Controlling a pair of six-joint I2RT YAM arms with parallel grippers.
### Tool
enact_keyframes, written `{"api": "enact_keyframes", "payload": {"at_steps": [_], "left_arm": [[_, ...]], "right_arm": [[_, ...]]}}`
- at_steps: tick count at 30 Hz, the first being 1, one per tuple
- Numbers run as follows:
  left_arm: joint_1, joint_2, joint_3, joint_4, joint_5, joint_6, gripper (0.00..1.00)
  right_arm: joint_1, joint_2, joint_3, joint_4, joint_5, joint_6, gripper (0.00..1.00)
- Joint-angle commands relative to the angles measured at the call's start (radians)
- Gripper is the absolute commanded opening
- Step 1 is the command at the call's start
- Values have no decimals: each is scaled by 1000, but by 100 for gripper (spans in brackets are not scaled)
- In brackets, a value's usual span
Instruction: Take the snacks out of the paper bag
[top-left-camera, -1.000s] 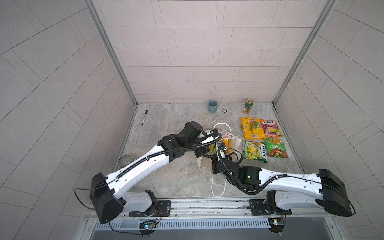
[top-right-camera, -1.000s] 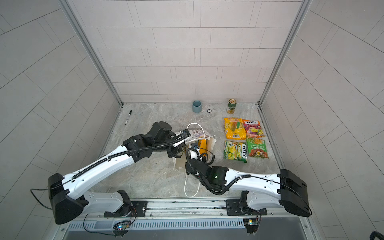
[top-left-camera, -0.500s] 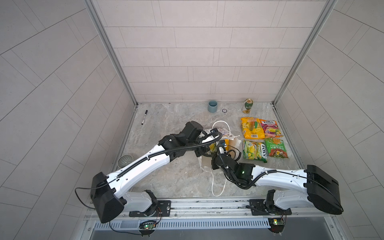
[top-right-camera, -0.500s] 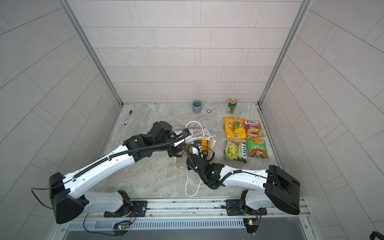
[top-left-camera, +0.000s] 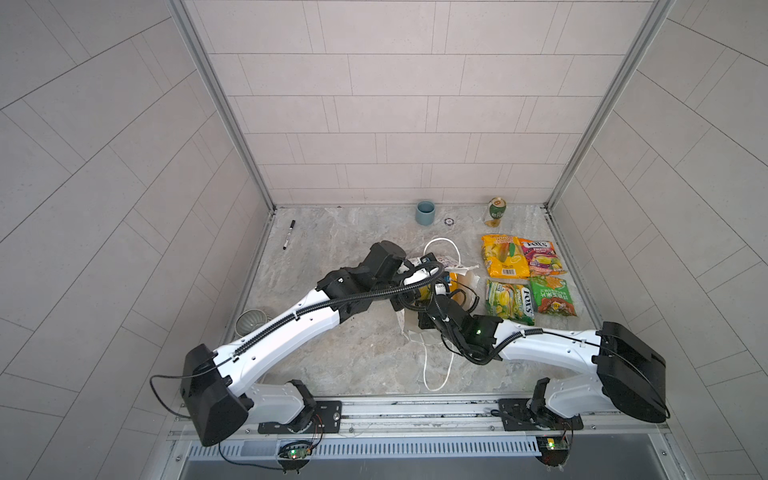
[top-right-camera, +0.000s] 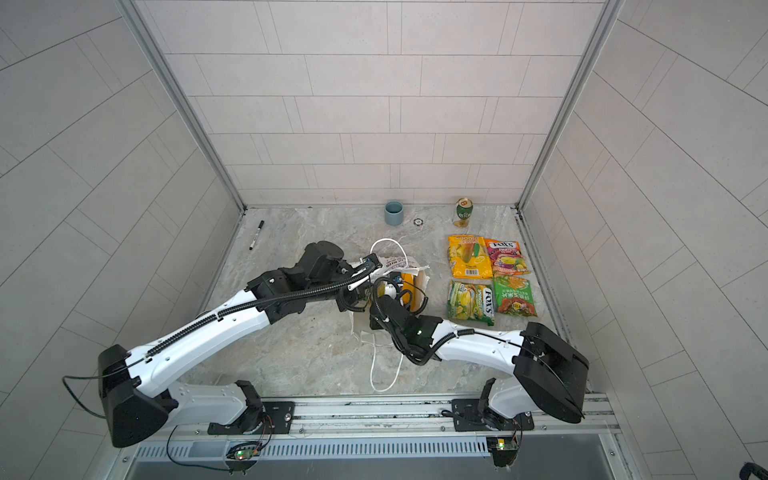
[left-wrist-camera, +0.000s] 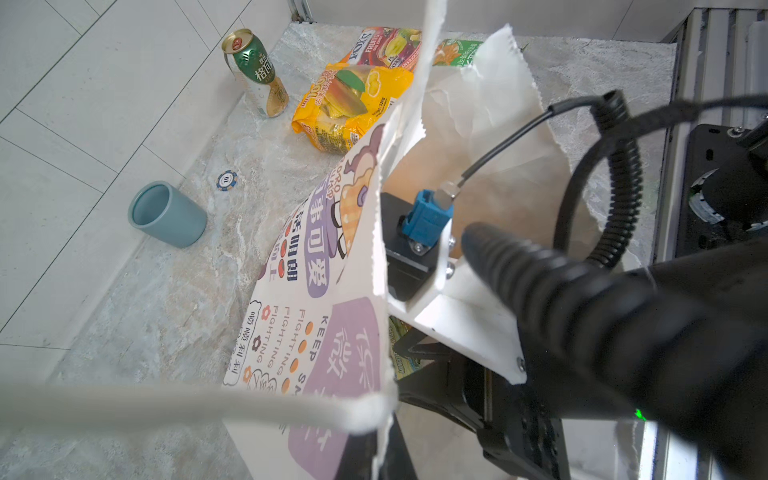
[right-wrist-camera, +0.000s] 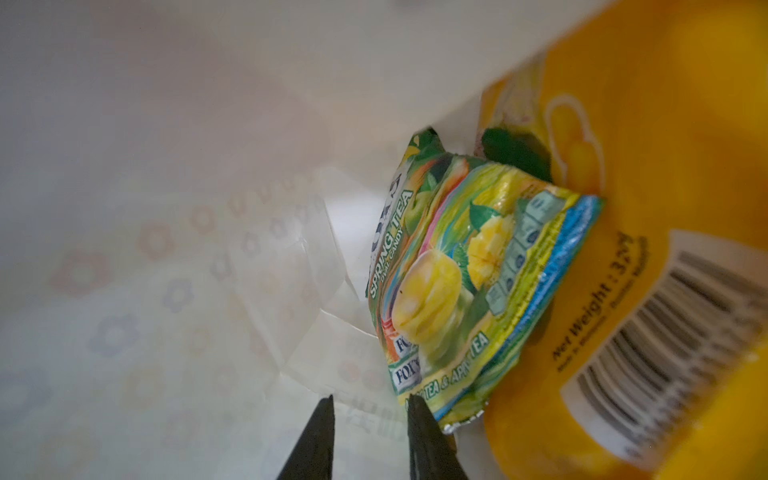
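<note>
Right wrist view looked into the paper bag (right-wrist-camera: 166, 187). The right gripper (right-wrist-camera: 371, 405) had its two black fingertips parted with nothing between them, and one tip sat just beside a corner of a green-yellow Fox's packet (right-wrist-camera: 478, 270). That packet leaned against a large yellow-orange packet (right-wrist-camera: 623, 187), whose far end was blurred and cut off. A green leaf printed on the large packet showed behind the Fox's packet. In both top views this gripper was out of sight inside the bag's mouth. Left wrist view showed the left gripper (left-wrist-camera: 384, 455) closed on the bag's rim, its fingers largely hidden by paper and a blurred cord handle (left-wrist-camera: 166, 405). Four snack packets (top-left-camera: 510, 301) lay flat on the table (top-left-camera: 353, 357) near the bag, not touching it.
</note>
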Motion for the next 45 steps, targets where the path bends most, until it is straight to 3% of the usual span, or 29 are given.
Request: {"api": "enact_keyframes", "payload": {"at_steps": [1,15,26,30,33,38,45], "left_arm": [[-8,2,-8,-23,44,-4,0],[-7,0,-11,-25,41,5,0],[-7,-9,-16,-28,38,13,0],[-7,-15,-18,-27,42,15,0],[-7,-15,-19,-27,46,15,0],[-7,-19,-23,-27,41,16,0],[-7,-20,-29,-20,20,16,0]], "right_arm": [[-13,18,29,-74,19,74,34],[-47,101,81,-167,39,147,43],[-62,202,158,-200,97,249,40],[-66,244,189,-217,122,277,31],[-71,260,205,-217,128,296,16],[-73,256,221,-237,174,293,1],[-79,155,164,-78,59,140,0]]}}
